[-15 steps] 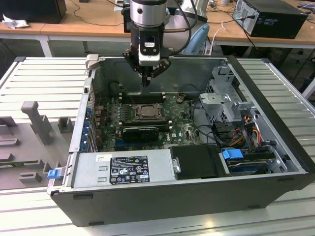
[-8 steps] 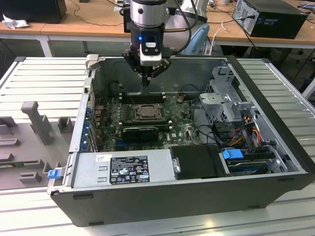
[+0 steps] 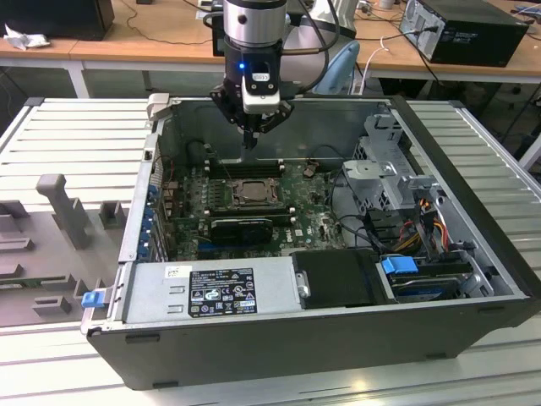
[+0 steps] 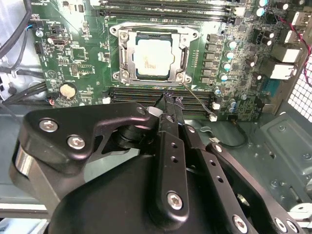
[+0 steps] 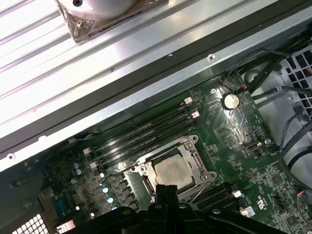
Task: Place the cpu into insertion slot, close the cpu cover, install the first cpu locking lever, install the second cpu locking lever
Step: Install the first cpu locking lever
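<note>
A slatted counter (image 3: 76, 135) carries an open computer case (image 3: 279, 338) lying on its side, with a green board (image 3: 313, 224) on its floor. The arm reaches down into the case, and its hand (image 3: 250, 139) hangs over the board. In both wrist views the two fingers are pressed together with nothing between them. In the second wrist view the hand (image 4: 170, 100) has its tips over the long memory slots (image 4: 131, 91) just beside the slot (image 4: 118, 75), apart from it. The cover (image 4: 127, 53) lies flat on the slot, framing the cpu (image 4: 153, 57), which sits inside with its pale top showing through the window. A thin wire lever (image 4: 197, 102) slants out from one corner of the slot across the memory slots.
</note>
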`<state>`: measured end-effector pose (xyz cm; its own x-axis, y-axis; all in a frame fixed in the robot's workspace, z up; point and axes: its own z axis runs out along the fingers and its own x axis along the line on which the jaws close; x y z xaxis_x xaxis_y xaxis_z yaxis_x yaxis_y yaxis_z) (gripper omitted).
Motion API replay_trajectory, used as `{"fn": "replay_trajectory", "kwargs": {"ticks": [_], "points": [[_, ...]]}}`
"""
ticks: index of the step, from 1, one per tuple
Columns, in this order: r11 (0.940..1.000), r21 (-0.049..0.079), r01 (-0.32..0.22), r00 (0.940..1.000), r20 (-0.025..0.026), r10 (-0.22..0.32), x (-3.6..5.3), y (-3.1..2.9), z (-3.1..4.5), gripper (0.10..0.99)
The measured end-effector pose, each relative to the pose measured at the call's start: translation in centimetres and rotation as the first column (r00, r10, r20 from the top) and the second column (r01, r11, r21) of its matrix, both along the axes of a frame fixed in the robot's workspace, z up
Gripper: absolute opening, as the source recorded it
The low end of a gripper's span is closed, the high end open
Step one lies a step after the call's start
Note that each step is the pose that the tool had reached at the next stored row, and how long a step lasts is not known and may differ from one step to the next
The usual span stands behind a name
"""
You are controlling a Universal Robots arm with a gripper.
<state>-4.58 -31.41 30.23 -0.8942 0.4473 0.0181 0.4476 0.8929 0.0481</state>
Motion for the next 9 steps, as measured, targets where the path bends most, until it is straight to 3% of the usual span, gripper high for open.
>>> {"fn": "replay_trajectory", "kwargs": {"ticks": [9], "points": [[0.9976,0.000,-0.069,0.9976,0.0000,0.069,0.00,0.00,0.00,0.106]]}}
